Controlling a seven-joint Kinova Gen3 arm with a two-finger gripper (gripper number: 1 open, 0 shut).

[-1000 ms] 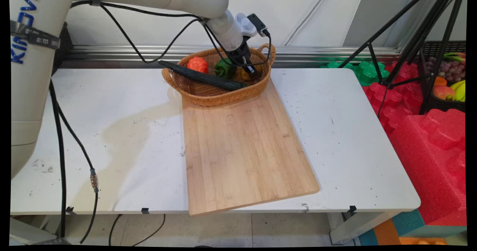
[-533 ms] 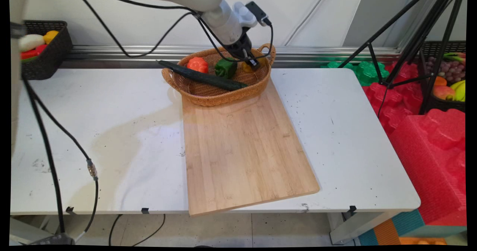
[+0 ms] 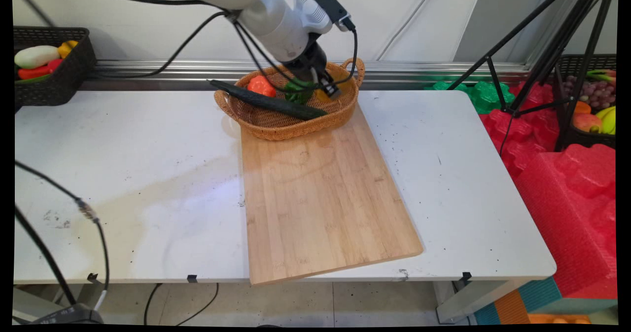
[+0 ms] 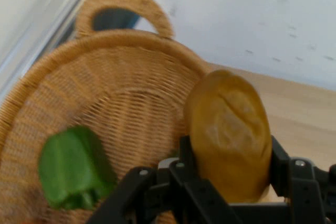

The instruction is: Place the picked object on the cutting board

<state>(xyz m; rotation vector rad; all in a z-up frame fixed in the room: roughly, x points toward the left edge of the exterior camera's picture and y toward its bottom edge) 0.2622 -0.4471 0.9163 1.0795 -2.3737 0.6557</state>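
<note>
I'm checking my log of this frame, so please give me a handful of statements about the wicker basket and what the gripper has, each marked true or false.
1. The gripper is shut on the yellow pepper. True.
2. The green pepper lies on the cutting board. False: it sits in the wicker basket.
3. The dark cucumber lies across the basket, one end sticking out past its rim. True.
4. The cutting board carries an orange pepper. False: the orange pepper is in the basket, and the board's visible surface is bare.
5. The basket stands at the table's near edge. False: it stands at the far side, on the board's far end.
</note>
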